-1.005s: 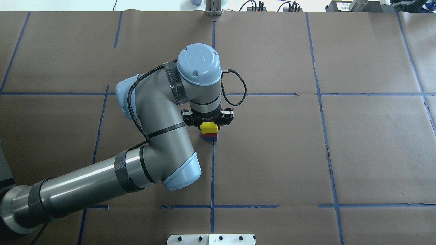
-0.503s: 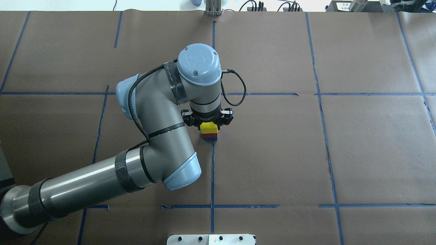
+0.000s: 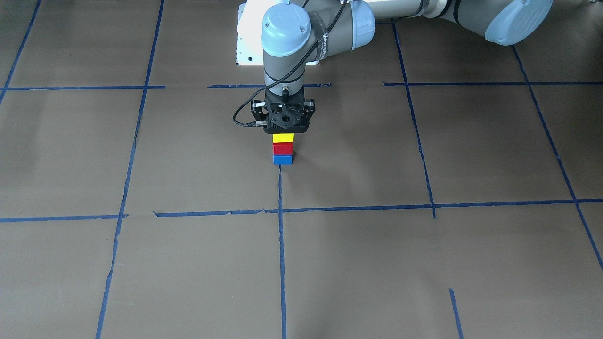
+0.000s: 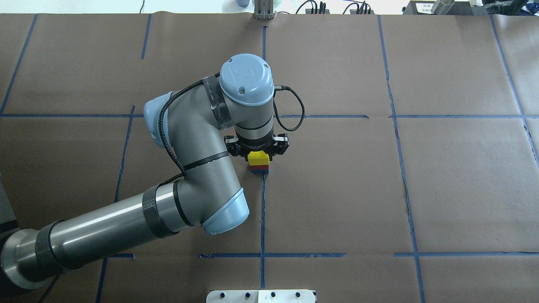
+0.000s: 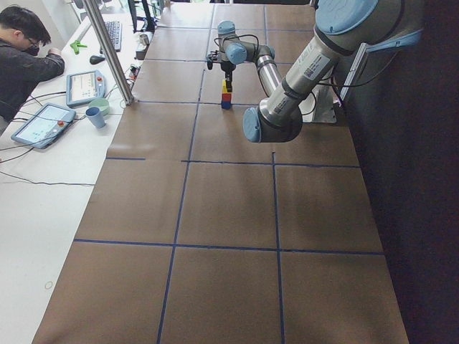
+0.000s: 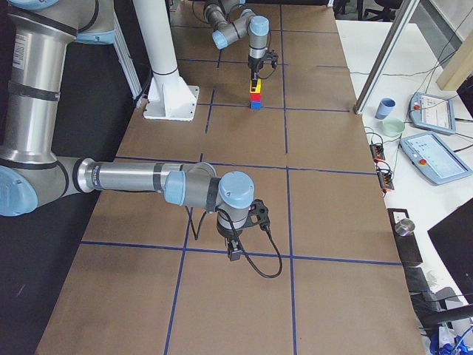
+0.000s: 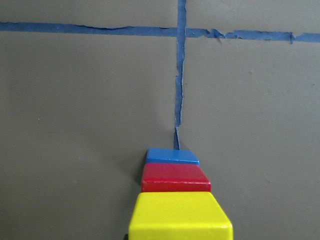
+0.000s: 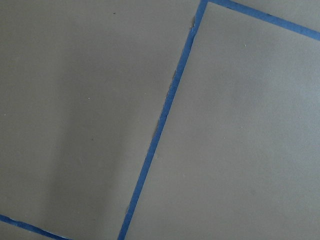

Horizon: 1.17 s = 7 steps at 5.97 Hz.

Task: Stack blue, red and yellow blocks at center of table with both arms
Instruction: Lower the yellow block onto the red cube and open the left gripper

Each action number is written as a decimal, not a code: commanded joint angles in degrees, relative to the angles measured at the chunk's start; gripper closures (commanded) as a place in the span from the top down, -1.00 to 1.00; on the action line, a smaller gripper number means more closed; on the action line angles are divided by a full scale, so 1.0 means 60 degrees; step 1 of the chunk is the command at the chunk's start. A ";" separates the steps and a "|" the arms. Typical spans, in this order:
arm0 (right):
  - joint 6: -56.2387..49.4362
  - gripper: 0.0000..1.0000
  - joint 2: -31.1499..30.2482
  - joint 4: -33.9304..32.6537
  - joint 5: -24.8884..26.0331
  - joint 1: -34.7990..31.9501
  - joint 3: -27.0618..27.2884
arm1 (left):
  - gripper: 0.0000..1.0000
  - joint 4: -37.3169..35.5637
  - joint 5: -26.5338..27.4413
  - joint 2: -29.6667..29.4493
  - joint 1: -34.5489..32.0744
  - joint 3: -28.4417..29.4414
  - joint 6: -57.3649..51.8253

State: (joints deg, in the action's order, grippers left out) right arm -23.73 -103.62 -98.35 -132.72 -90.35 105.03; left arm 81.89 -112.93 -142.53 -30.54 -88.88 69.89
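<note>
The three blocks stand as one upright stack at the table's [image 4: 337, 189] centre, on a blue tape line: the blue block [image 3: 282, 160] at the bottom, the red block [image 3: 282, 149] on it and the yellow block [image 3: 283, 138] on top. My left gripper [image 3: 282, 131] is closed on the yellow block [image 4: 258, 158], holding it. The left wrist view looks down on yellow [image 7: 180, 215], red [image 7: 175, 177] and blue [image 7: 171, 156], with the fingers around the yellow block almost out of view. My right gripper [image 6: 235, 253] points down at bare paper far from the stack; it is open.
The left arm's elbow [image 4: 223, 214] reaches over the table's left half. The white pedestal base [image 6: 170, 96] stands at the robot's side. Beyond the far edge are a metal post [image 5: 107, 50], a cup [image 5: 93, 116], tablets and a seated person [image 5: 21, 57].
</note>
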 commanded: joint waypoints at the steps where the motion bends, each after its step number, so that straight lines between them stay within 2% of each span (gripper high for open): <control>1: 0.0000 1.00 0.0000 0.0000 0.0000 0.0000 0.0014 | -0.37 0.0018 -0.0001 -0.0004 -0.0037 0.0004 0.0011; 4: 0.0000 1.00 0.0000 0.0000 0.0000 0.0000 0.0000 | -0.37 0.0091 -0.0001 -0.0004 -0.0154 0.0048 0.0026; 5: 0.0000 1.00 0.0000 0.0000 0.0000 0.0000 0.0000 | -0.26 0.0120 -0.0016 -0.0004 -0.0155 0.0063 0.0026; 7: 0.0000 1.00 0.0000 0.0000 0.0000 0.0000 0.0014 | 0.59 0.0135 -0.0001 -0.0004 -0.0155 0.0063 0.0084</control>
State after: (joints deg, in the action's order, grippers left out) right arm -23.73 -103.62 -98.35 -132.71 -90.35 105.04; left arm 82.67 -112.96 -142.56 -31.46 -88.52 70.32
